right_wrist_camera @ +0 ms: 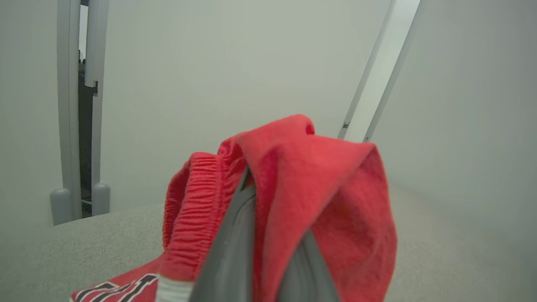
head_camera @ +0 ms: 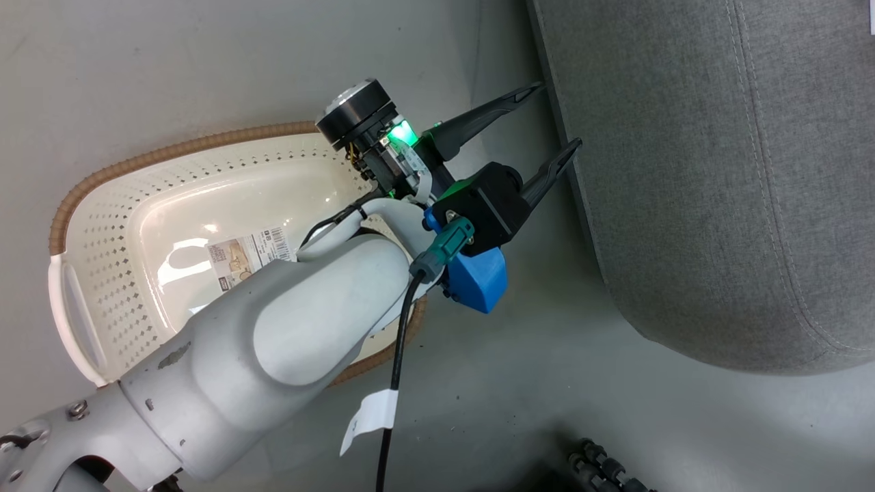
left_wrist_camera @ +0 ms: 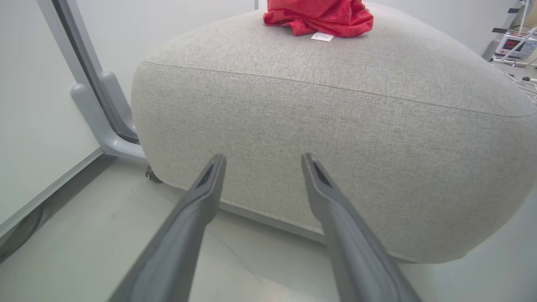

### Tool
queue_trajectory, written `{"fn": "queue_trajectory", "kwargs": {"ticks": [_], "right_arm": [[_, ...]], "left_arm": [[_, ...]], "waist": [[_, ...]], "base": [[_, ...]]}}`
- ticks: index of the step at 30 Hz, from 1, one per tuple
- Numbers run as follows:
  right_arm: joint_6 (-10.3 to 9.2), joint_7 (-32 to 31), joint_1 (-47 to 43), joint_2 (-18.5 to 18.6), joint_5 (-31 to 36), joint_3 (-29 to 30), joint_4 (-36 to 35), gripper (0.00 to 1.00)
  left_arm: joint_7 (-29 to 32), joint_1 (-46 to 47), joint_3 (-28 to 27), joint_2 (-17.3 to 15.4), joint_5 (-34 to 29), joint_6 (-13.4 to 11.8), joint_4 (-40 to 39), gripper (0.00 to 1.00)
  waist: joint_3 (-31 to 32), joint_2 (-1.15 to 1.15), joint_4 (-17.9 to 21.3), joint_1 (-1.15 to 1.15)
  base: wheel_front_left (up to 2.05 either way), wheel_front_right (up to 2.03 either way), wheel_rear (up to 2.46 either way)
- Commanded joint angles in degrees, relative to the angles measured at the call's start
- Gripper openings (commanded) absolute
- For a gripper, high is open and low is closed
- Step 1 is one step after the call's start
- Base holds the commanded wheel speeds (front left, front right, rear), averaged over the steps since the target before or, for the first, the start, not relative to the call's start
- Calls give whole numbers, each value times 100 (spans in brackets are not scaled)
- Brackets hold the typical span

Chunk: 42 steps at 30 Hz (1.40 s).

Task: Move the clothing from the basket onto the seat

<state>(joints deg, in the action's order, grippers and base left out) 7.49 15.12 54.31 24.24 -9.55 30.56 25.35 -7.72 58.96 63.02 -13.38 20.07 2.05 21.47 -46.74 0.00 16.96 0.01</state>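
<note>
Head view gets the basket, bare floor and sticker, plus the left gripper spread wide, holding nothing, beside the seat. Right wrist view has the right gripper clamped on the clothing: crumpled, bright red, over the seat's top.

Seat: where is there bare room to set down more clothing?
Bare: the broad strip of the seat between the red clothing and the near stitched seam, plus the fabric on both sides of that pile. Crowded just where the pile sits.
</note>
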Motion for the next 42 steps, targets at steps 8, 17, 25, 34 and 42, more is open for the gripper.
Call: {"fn": "queue_trajectory", "kwargs": {"ticks": [8, 17, 25, 34, 42], "right_arm": [[0, 5, -426, -534, 119, -184, 141, 0], [0, 5, -697, -583, 33, -217, 174, 100], [0, 5, -1480, -419, 1, -437, -321, 100], [1, 5, -2558, -511, 78, -475, -901, 100], [1, 5, -3063, -667, 144, -1073, -1341, 100]], "left_arm": [[-38, 101, 19, -23, 30, -48, -18, 100], [-179, 84, 41, 60, 65, -94, 76, 100], [-492, -154, 27, 216, 198, -127, 314, 100], [-732, -677, -268, 375, 482, -282, 555, 100], [-752, -1383, -1037, 333, 437, -481, 177, 100]], "waist": [[-13, 0, -45, -1], [130, 0, -174, -1], [760, 0, -239, -1], [1803, 0, -385, -1], [2555, 0, -683, -1]], "base": [[0, 0, 0], [0, 0, 0], [0, 0, 0], [0, 0, 0], [0, 0, 0]]}}
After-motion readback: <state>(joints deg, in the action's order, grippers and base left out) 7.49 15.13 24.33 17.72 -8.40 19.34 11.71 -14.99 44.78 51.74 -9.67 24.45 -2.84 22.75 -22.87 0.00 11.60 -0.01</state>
